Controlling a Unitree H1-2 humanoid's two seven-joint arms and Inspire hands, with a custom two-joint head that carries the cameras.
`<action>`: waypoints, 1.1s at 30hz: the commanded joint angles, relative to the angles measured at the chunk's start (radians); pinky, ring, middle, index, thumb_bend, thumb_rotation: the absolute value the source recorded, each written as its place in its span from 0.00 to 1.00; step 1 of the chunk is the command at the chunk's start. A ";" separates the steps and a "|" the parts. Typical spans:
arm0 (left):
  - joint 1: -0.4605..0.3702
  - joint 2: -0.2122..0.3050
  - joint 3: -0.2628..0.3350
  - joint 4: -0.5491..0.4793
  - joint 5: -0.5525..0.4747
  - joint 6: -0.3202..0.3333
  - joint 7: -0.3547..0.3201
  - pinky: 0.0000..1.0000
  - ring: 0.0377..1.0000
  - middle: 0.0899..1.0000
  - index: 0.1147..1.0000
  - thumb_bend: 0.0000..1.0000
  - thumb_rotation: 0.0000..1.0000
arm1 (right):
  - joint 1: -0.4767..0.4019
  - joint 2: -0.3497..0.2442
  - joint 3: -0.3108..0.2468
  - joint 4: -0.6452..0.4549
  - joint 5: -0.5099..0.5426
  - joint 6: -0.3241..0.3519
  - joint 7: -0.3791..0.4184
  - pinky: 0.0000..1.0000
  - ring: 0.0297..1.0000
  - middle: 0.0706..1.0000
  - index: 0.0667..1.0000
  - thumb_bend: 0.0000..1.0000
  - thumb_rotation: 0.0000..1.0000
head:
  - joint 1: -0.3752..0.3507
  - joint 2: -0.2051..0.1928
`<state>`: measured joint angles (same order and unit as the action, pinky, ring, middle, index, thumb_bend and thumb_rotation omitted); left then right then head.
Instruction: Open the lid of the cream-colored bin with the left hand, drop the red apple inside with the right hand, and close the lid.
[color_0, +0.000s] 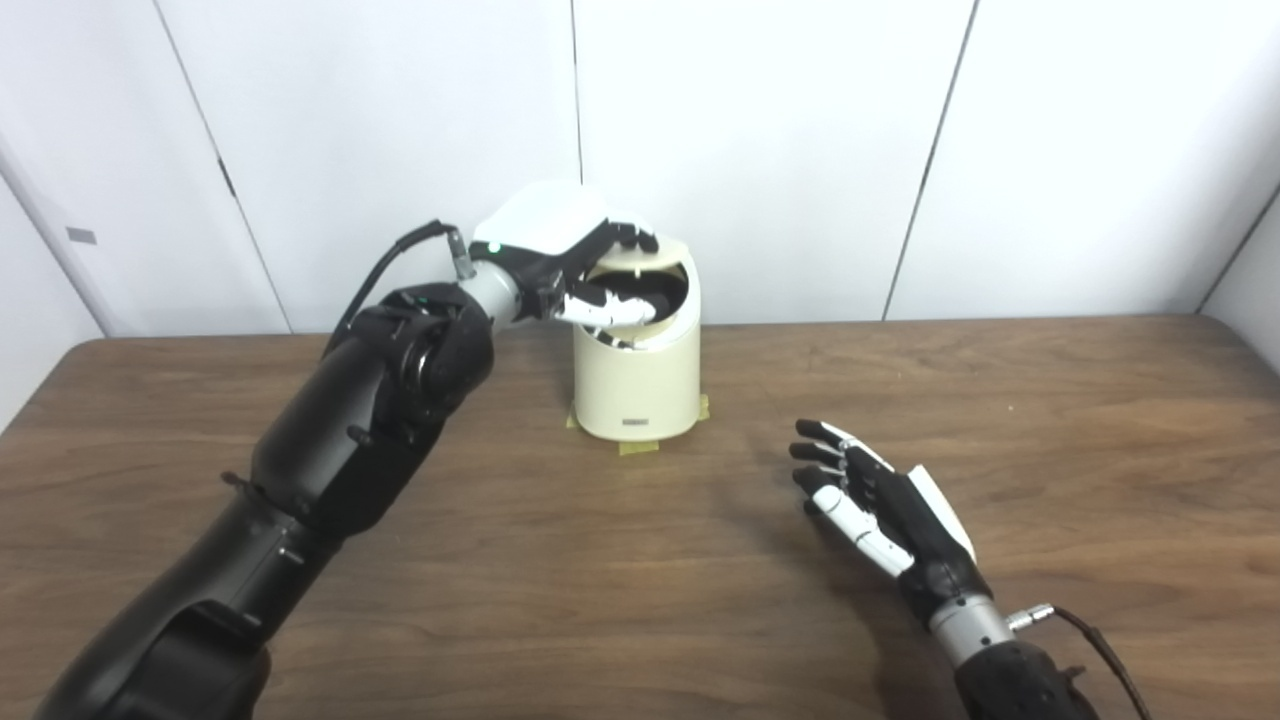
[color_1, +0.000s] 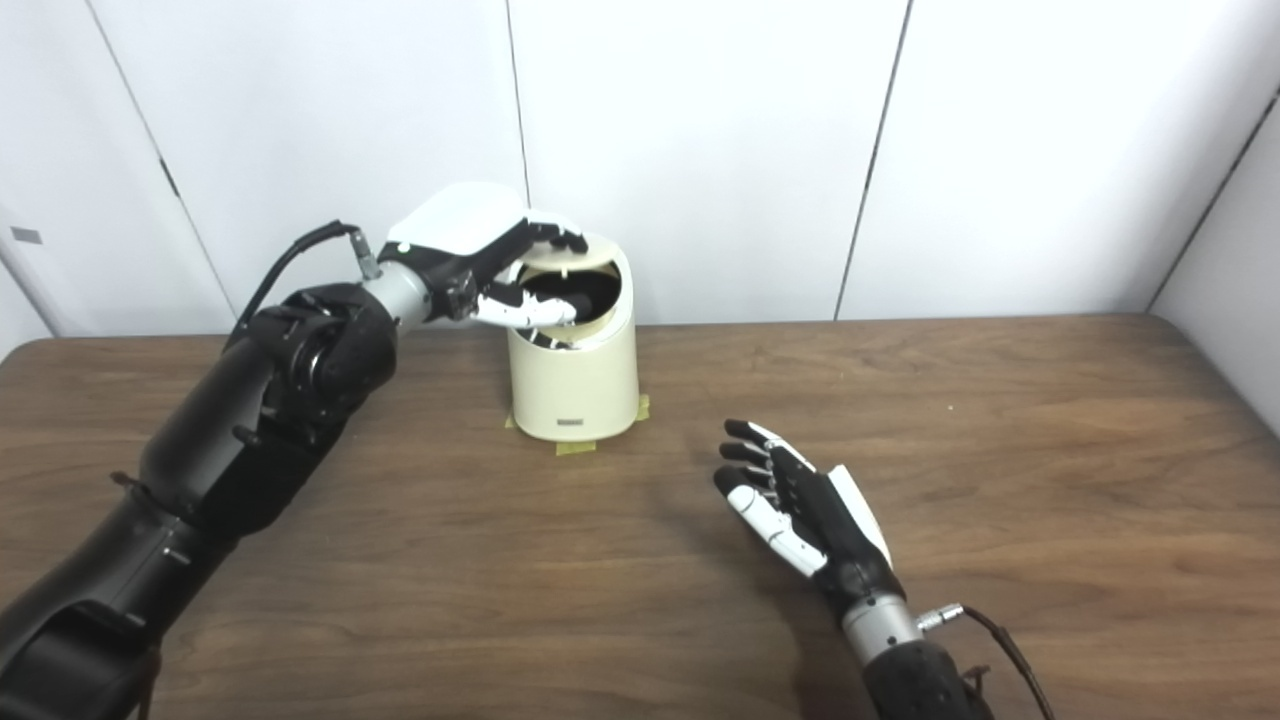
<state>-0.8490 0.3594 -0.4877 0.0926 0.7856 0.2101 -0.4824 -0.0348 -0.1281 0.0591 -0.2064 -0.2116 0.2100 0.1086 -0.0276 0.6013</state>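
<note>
Cream-coloured round plastic bin (color_0: 637, 385) on brown wood surface (color_0: 620, 590) w/ left hand (color_0: 560, 262) at its open top, fingers gripping the raised lid; right hand (color_0: 880, 510) open, empty, front-right of bin; apple unseen.

Smooth cream plastic bin (color_0: 636, 385) stands on a matt, dark wood-grain table (color_0: 1050, 420); yellow tape (color_0: 638, 446) looks papery.

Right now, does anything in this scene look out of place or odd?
No red apple shows anywhere. The right hand is open and empty over the table, while the left hand holds the bin lid open.
</note>
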 joint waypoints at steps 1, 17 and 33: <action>-0.034 0.016 0.012 -0.031 0.020 -0.028 0.012 0.78 0.85 0.82 0.78 0.56 0.63 | -0.036 -0.005 -0.006 -0.039 -0.003 -0.008 -0.013 0.66 0.77 0.80 0.85 0.46 0.78 | -0.001 0.003; 0.012 0.050 -0.043 -0.087 0.136 -0.063 -0.124 0.85 0.86 0.82 0.80 0.56 0.71 | -0.035 -0.011 -0.005 -0.057 -0.013 0.020 -0.009 0.67 0.76 0.80 0.85 0.48 0.78 | -0.005 0.021; 0.029 0.041 -0.114 -0.073 0.322 -0.121 -0.216 0.96 0.92 0.88 0.84 0.57 0.83 | -0.035 -0.012 -0.001 -0.055 -0.032 0.030 -0.013 0.68 0.76 0.79 0.85 0.47 0.79 | -0.009 0.030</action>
<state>-0.8096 0.3935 -0.5918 -0.0041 1.0921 0.0972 -0.6488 -0.0364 -0.1324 0.0601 -0.2346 -0.2374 0.2507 0.1087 -0.0337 0.6289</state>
